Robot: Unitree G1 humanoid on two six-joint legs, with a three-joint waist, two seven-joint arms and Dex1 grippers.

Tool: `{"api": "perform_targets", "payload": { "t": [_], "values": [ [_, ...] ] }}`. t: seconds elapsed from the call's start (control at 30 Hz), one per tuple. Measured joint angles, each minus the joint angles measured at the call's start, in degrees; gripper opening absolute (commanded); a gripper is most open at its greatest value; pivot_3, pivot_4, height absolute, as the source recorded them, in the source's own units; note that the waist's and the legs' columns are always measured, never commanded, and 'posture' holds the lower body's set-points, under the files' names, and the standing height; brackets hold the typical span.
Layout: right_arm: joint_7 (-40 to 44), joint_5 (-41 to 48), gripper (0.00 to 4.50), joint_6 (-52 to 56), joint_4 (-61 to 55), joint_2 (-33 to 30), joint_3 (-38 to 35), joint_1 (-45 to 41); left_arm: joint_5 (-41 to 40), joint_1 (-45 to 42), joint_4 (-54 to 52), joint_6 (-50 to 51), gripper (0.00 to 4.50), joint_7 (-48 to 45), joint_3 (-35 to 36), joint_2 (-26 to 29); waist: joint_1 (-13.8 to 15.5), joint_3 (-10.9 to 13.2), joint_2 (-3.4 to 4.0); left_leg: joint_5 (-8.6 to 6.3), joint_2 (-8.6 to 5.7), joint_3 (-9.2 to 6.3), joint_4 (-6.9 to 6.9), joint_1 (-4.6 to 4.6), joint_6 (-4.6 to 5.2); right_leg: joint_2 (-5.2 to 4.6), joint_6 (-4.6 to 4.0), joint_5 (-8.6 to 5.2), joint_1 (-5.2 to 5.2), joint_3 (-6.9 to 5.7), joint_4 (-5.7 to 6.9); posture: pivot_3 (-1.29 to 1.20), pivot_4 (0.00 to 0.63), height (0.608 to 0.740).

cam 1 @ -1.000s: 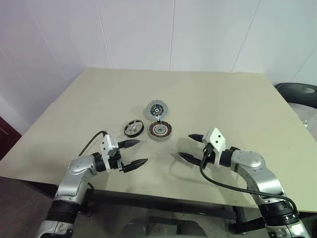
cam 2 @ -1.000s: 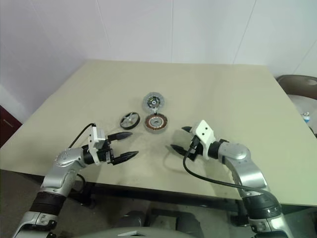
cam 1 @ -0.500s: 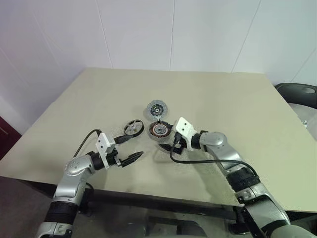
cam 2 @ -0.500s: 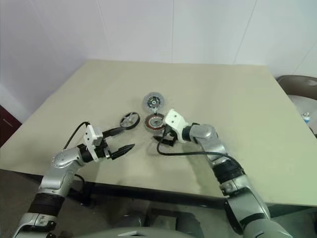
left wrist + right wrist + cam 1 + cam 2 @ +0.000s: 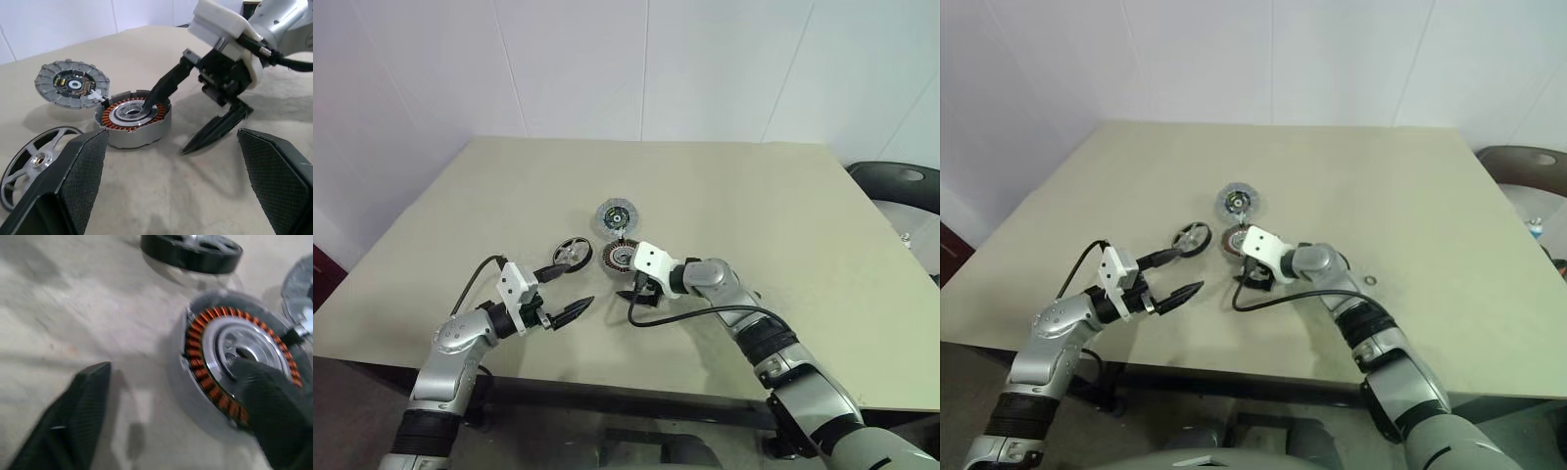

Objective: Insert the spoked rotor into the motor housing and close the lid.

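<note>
**Right hand straddles the housing wall while the rotor waits**

The right hand (image 5: 193,120) has its two black fingers spread. One fingertip reaches over the rim onto the pale centre of the short round silver-grey motor housing with its ring of copper windings (image 5: 134,120); the other rests on the beige bench (image 5: 783,196) just outside the cup's wall. That straddle looks chosen to pinch the wall and steady or shift the cup, though no squeeze is visible yet and I cannot tell whether the wall is touched.

The left hand (image 5: 570,291) hangs just above the bench with its fingers spread wide and nothing between them. The small black-rimmed wheel with shiny silver spokes, the rotor (image 5: 572,254), sits tilted just beyond its upper fingertip and just beside the housing. My guess is that this hand is posted there to take the rotor once the cup is held.

The flat round grey metal lid (image 5: 618,214), dark centre with a green spot facing up, sits just past the housing, on the far side from both hands. It seems parked there for the last step, within easy reach. Nothing is inserted yet.
</note>
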Motion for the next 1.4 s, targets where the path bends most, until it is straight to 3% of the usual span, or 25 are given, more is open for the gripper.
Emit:
{"api": "perform_targets", "payload": {
  "t": [0.23, 0.5, 0.67, 1.13, 1.4],
  "values": [
    [0.4, 0.5, 0.93, 0.4, -2.5, 0.1, -0.8, 1.4, -0.4, 0.0, 0.2, -0.1, 4.50, -0.4, 0.0, 0.1, -0.1, 0.0, 0.02, 0.00, 0.00, 0.00, -0.07, -0.01, 0.00, 0.00, 0.00, 0.00, -0.05, 0.02, -0.01, 0.00, 0.000, 0.740],
    [-0.2, 0.6, 0.93, 0.6, -4.1, -0.2, -0.9, 2.5, -0.3, -0.1, 2.6, -0.7, 4.50, -0.9, 0.0, 0.1, 0.0, 0.0, 0.01, 0.00, 0.00, 0.00, -0.04, -0.01, 0.00, 0.00, -0.01, 0.00, -0.03, 0.02, -0.01, 0.00, 0.000, 0.740],
    [0.1, 0.8, 0.04, 1.2, -4.7, -0.3, -1.0, 2.8, -0.2, -0.3, 4.3, -2.1, 4.50, -1.4, -0.1, 0.0, 0.0, 0.0, 0.01, 0.00, 0.00, 0.00, -0.05, -0.02, 0.00, 0.00, -0.01, 0.00, -0.04, 0.02, -0.02, 0.00, 0.000, 0.740],
    [0.2, 1.4, 0.04, 1.6, -5.4, -0.6, -1.1, 3.4, 0.4, -0.3, 5.3, -3.2, 4.50, -1.8, -0.1, -0.1, 0.0, 0.0, 0.01, 0.00, -0.01, 0.00, -0.03, -0.03, 0.00, 0.00, -0.01, 0.01, -0.04, 0.02, -0.01, 0.00, 0.000, 0.740],
    [12.7, 8.0, 0.04, 4.0, -14.8, -10.3, -2.7, 8.2, 0.1, 0.0, 5.4, -3.1, 4.50, -2.6, -0.1, 0.0, 0.1, 0.0, 0.01, -0.01, -0.04, 0.00, -0.02, -0.14, 0.02, -0.08, 0.00, 0.01, -0.08, 0.00, -0.08, 0.00, 0.000, 0.740]
  ]
}}
